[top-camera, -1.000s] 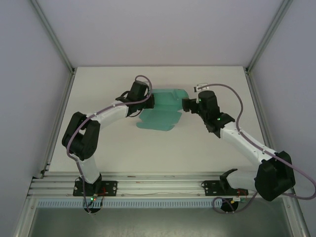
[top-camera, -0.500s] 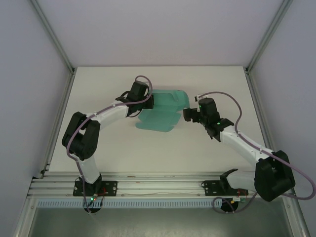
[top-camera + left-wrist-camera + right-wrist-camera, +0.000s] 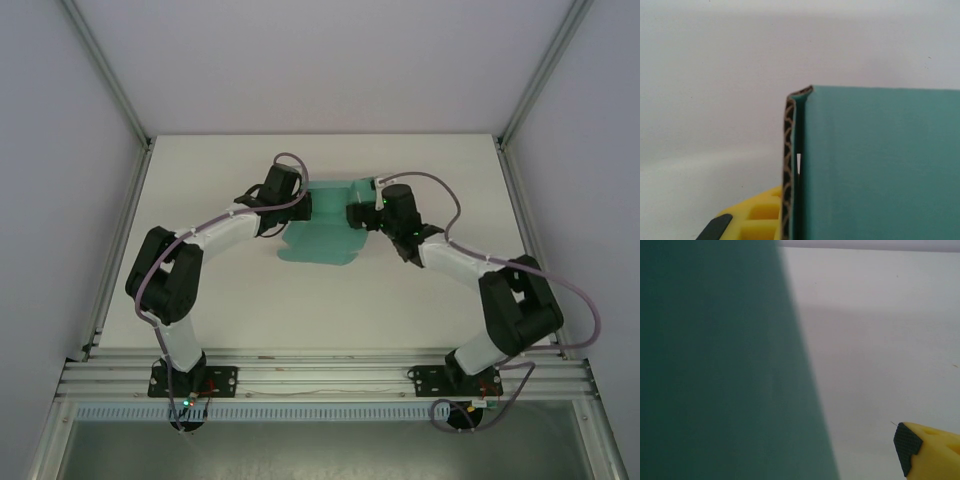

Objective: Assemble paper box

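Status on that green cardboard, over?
Left gripper shut on paper box, left edge. Right gripper open, at its right side. Box partly folded, on table. Nothing in the way.

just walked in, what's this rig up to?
Both arms are working a teal paper box in the middle of the table. The left gripper is shut on a folded-over wall at the box's left edge. The right gripper is open at the box's right side, with a card panel close against it. The box looks only partly folded.
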`<state>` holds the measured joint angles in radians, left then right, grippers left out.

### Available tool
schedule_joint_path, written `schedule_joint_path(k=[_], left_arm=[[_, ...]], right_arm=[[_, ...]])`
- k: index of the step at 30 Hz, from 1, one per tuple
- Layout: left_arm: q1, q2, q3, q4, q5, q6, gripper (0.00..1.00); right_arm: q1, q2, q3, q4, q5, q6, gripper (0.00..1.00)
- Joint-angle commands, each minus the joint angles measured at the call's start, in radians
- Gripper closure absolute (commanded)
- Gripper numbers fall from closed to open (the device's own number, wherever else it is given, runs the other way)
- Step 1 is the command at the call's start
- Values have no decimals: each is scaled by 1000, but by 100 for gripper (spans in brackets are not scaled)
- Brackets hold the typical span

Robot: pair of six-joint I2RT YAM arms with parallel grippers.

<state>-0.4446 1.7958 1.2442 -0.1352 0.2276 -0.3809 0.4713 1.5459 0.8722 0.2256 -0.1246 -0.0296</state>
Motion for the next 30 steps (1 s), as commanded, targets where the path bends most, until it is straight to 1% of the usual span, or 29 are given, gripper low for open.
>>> schedule_joint_path(k=[1,3,5,8,10,13,15,16,18,19,21,26,30], left_arm=[[-5,19,41,-28,14,-23,100],[-5,19,42,-40,-9,-22,100],[-3,14,38,-49,-18,-17,100],[5,10,36,-54,-31,-11,100],[12,8,35,-58,-30,-4,100],[17,5,36,-60,-33,20,100],[17,1,37,-61,-31,39,100],[17,-2,36,-62,-28,46,100],[17,-7,34,-61,-26,54,100],[17,-9,36,-63,-26,56,100],[16,-9,35,-66,-24,62,100],[17,-7,38,-66,-20,66,100],[17,-3,35,-57,-13,65,100]], right_arm=[[12,17,38,69,53,3,5],[11,-13,33,42,61,17,4],[7,-77,10,-6,42,-4,4],[0,-212,-33,-128,5,-38,4],[-18,-314,-58,-228,-46,-60,4],[-50,-445,-83,-338,-87,-104,4],[-78,-511,-109,-325,-36,-97,5],[-113,-527,-107,-338,-45,-82,6],[-204,-516,-75,-388,-127,-54,11],[-250,-494,-54,-411,-188,-43,14],[-296,-441,-18,-439,-305,-64,19],[-301,-268,86,-483,-589,-195,30],[-300,-146,167,-526,-729,-279,38]])
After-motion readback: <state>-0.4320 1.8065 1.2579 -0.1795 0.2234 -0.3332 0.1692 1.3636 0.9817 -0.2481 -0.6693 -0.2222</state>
